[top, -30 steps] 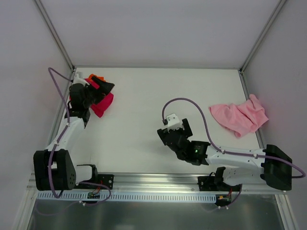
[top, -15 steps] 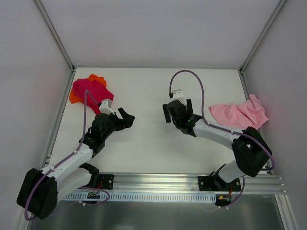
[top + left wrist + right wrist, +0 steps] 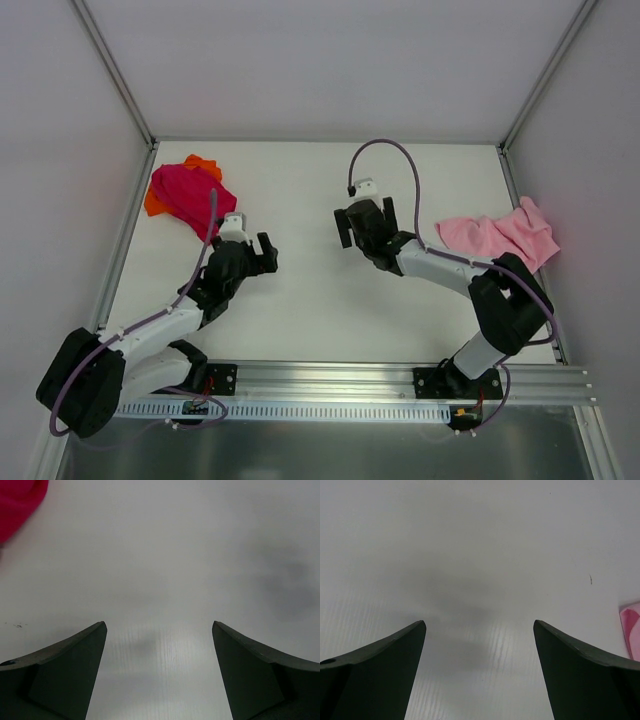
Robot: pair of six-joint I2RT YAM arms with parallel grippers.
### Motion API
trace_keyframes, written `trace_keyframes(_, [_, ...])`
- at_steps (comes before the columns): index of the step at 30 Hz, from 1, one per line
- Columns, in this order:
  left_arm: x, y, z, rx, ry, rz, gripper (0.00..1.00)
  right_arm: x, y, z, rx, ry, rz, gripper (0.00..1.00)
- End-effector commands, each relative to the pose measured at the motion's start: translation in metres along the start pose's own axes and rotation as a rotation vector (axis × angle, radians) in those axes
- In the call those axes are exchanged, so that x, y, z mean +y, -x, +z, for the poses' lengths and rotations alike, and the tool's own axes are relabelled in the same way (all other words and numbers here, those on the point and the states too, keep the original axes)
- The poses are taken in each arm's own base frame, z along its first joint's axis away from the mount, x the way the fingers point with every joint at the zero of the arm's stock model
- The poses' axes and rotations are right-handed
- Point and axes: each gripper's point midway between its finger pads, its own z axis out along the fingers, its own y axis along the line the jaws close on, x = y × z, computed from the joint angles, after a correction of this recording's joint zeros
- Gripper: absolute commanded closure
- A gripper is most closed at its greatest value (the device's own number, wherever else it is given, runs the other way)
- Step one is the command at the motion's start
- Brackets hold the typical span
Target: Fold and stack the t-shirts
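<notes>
Found the left claw (image 3: 266, 252) gaping and empty over the surface (image 3: 300, 310) left of centre. Found the right claw (image 3: 364, 225) spread just as wide at mid-frame, holding nothing. Noted the pink shirt (image 3: 500, 238) crumpled at the right edge, and the red shirt (image 3: 188, 190) heaped over the orange shirt (image 3: 203, 163) at upper left. Judged it best to pinch one shirt by both shoulders and drag it flat to centre before folding.

Bright, even diffuse light w/ soft grey shadows on table (image 3: 470, 530), top view sharp.
</notes>
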Motion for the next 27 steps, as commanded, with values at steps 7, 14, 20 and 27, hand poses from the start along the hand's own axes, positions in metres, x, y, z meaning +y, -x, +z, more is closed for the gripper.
trace_keyframes(7, [-0.033, 0.038, 0.0, -0.186, 0.004, 0.172, 0.11, -0.017, 0.033, -0.025, -0.159, -0.063, -0.025, 0.05])
trace_keyframes(14, [-0.051, 0.043, -0.017, -0.262, -0.077, 0.215, 0.11, -0.036, 0.064, -0.067, -0.275, -0.122, -0.04, 0.04])
trace_keyframes(20, [-0.052, 0.039, -0.014, -0.256, -0.073, 0.215, 0.11, -0.04, 0.076, -0.087, -0.315, -0.136, -0.055, 0.04])
trace_keyframes(27, [-0.052, 0.038, -0.013, -0.253, -0.073, 0.217, 0.11, -0.039, 0.066, -0.085, -0.304, -0.142, -0.061, 0.04])
